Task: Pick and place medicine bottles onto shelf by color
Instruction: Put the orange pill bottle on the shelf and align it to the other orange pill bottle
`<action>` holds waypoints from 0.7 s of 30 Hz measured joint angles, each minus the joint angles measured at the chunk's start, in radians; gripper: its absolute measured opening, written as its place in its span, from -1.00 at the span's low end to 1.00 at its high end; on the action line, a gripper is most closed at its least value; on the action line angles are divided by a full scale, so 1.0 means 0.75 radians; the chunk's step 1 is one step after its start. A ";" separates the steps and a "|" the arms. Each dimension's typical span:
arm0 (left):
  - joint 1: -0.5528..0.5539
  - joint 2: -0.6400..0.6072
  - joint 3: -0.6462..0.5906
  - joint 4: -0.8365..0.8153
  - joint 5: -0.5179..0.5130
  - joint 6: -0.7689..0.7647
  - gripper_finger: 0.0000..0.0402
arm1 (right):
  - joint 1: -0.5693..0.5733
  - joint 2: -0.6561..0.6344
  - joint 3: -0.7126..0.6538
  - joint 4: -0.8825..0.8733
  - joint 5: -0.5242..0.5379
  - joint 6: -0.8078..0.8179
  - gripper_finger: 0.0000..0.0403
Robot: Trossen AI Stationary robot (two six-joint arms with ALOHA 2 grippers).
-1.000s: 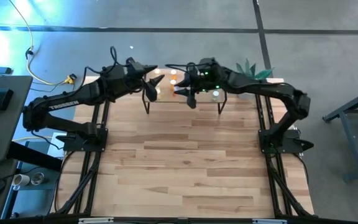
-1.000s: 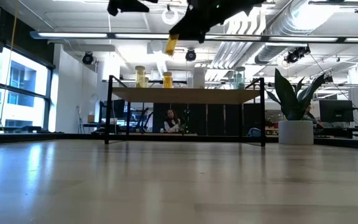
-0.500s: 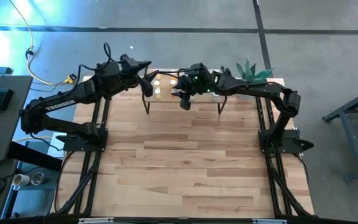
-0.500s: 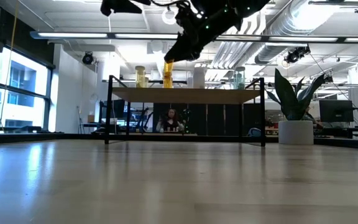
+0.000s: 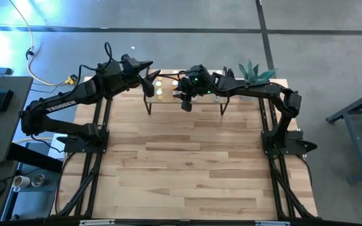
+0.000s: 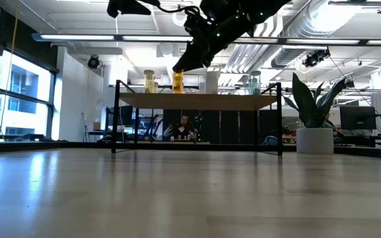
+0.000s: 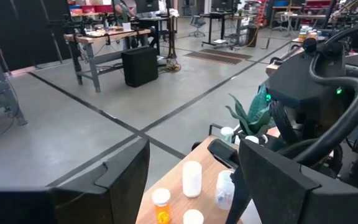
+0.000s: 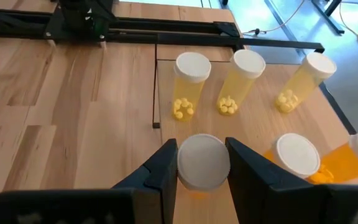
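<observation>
Right wrist view: right gripper (image 8: 202,163) clamped on white cap of orange bottle (image 6: 178,81), low over shelf (image 6: 197,100) near its left end. Light, rigid, slick plastic; cap grip suits. Left gripper (image 5: 148,81) spread, empty, above shelf's left edge.

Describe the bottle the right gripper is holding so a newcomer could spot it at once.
Find the shelf at the table's far edge. Over its front part, the right gripper grips a white-capped orange bottle. Three yellow bottles stand in a row beyond it and two orange ones beside it; only this one sits between gripper fingers.
</observation>
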 joint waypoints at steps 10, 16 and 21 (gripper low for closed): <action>-0.001 0.000 0.000 -0.001 0.004 0.003 0.19 | 0.001 0.023 0.001 -0.013 -0.001 -0.004 -0.51; -0.001 0.000 0.000 -0.010 0.004 0.045 0.19 | 0.001 0.023 0.001 -0.013 -0.001 -0.006 -0.51; -0.001 0.000 0.000 -0.038 0.005 0.045 0.19 | 0.001 0.024 0.001 -0.009 0.006 -0.059 -0.39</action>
